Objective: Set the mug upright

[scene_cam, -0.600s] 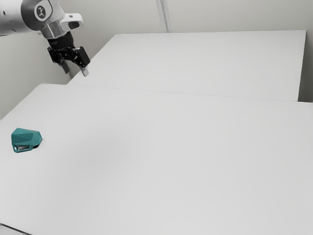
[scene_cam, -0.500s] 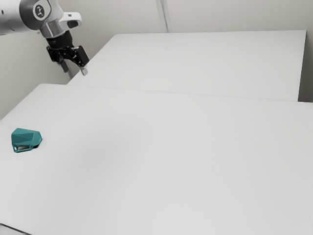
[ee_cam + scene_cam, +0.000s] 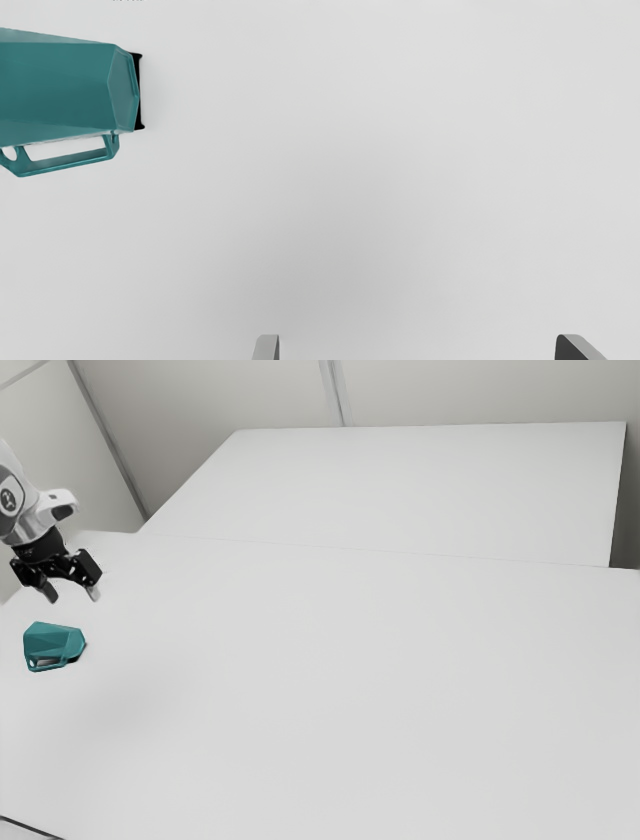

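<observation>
My gripper (image 3: 72,595) hangs in the air in the exterior view, a little above and behind the teal mug (image 3: 54,645), with its fingers apart. The faceted mug lies on its side on the white table, near the exterior view's left edge. In the wrist view the mug (image 3: 60,90) is partly cut off, its base end and its handle visible. The two fingertips of the gripper (image 3: 417,345) stand wide apart there, nothing between them, and the mug lies off to one side of them.
The white table (image 3: 350,690) carries the mug. A second white surface (image 3: 420,490) adjoins it at the back, with pale walls behind. A dark edge line (image 3: 30,827) crosses the exterior view's lower left corner.
My gripper has moved toward the exterior view's left and downward in that view, and now stands much closer to the mug. The mug has stayed where it was.
</observation>
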